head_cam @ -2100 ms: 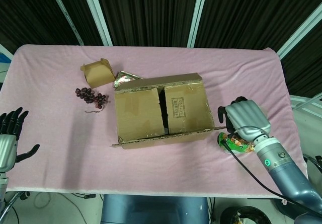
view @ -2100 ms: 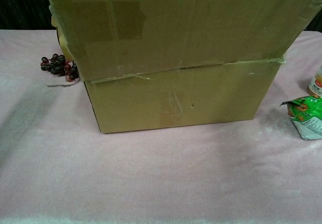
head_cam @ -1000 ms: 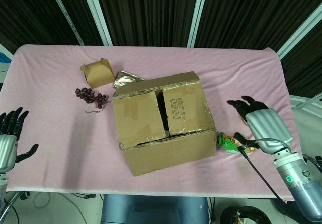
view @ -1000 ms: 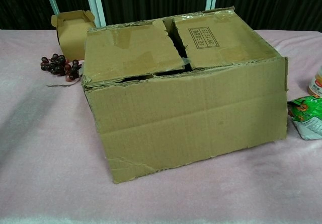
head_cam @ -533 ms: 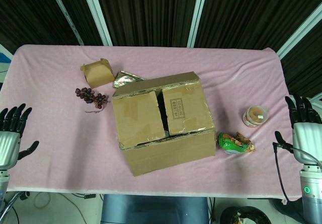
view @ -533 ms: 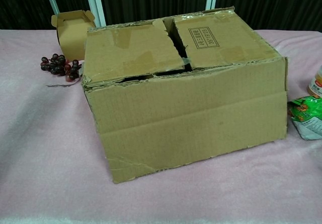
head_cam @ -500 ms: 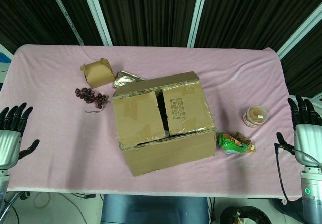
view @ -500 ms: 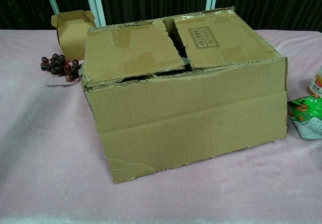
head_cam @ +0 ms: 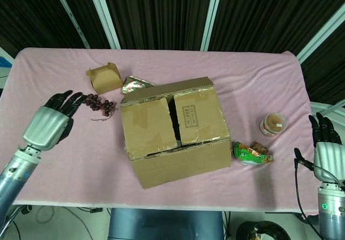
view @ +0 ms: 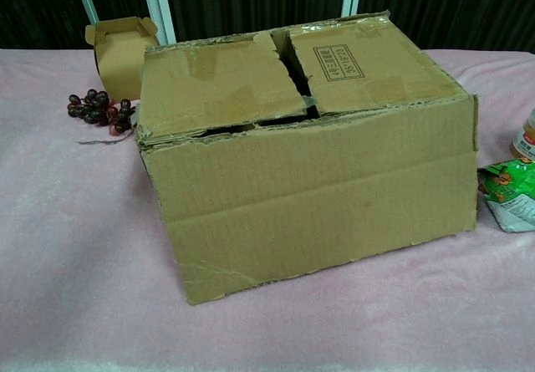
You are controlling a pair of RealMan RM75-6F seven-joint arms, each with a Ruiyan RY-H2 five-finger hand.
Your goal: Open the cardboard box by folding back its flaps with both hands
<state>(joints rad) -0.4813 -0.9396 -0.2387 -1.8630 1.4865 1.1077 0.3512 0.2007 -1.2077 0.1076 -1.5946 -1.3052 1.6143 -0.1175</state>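
The cardboard box (head_cam: 175, 129) stands mid-table, turned slightly, and fills the chest view (view: 305, 150). Its two top flaps lie down with a dark gap between them. My left hand (head_cam: 49, 122) hovers over the cloth to the left of the box, fingers spread and holding nothing, fingertips close to the grapes. My right hand (head_cam: 326, 147) is off the table's right edge, fingers extended upward and empty. Neither hand touches the box, and neither shows in the chest view.
A small open carton (head_cam: 104, 77) and a bunch of dark grapes (head_cam: 98, 103) lie left of the box, a foil packet (head_cam: 135, 83) behind it. A green snack bag (head_cam: 250, 153) and a small jar (head_cam: 273, 124) sit to its right on the pink cloth (head_cam: 253, 89).
My left hand has swung in from the table's left edge to above the cloth near the grapes. My right hand has moved out past the table's right edge and sunk slightly. The box's front flap has folded down.
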